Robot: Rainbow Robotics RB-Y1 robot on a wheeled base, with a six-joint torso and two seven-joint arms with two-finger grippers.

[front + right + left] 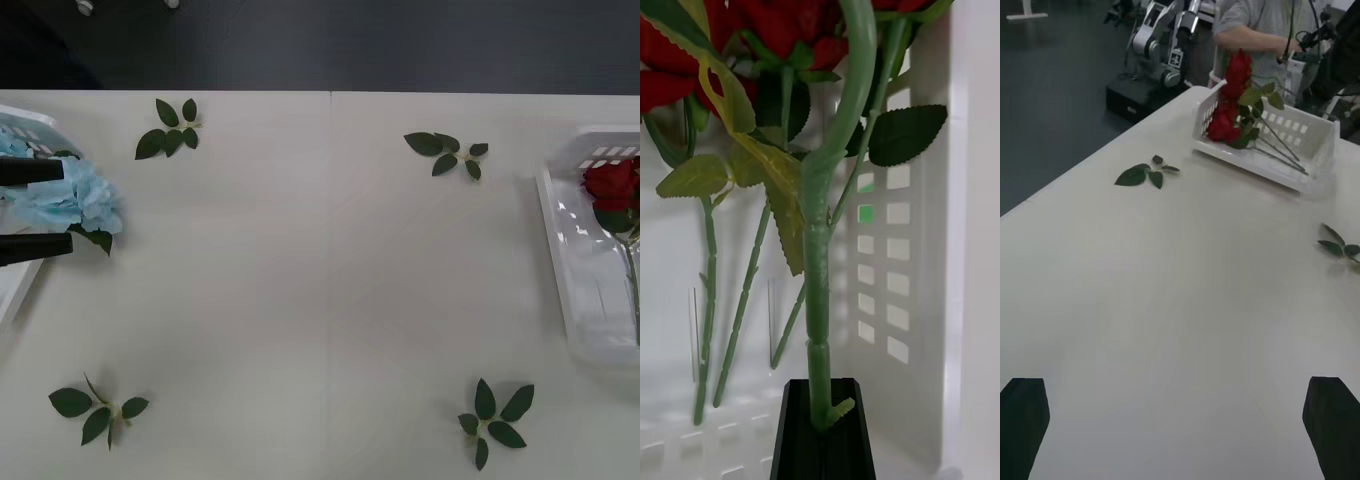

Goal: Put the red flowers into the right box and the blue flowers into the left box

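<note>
The white table (330,290) spans the front view, with four loose leaf sprigs (168,128) scattered toward its corners. At the table's right edge sits the right box (580,290), a shallow white tray with a slotted end, holding the red flowers (612,185), their blooms toward the far end and stems running back toward the robot. At the left edge a corner of the left box (30,122) appears, and the blue flowers (75,200) lie heaped against its rim, spilling partly onto the table. The left gripper (35,208) hovers high above there, its two black fingers (38,245) spread wide apart; they hold nothing. The left wrist view instead looks across the bare table to the far tray, showing one rose held roughly level above the others lying inside. The right wrist view adds the close detail: the right gripper (824,431), black-fingered, is closed around the base of one thick green rose stem (818,300), held roughly level over the tray, with other stems and leaves behind
</note>
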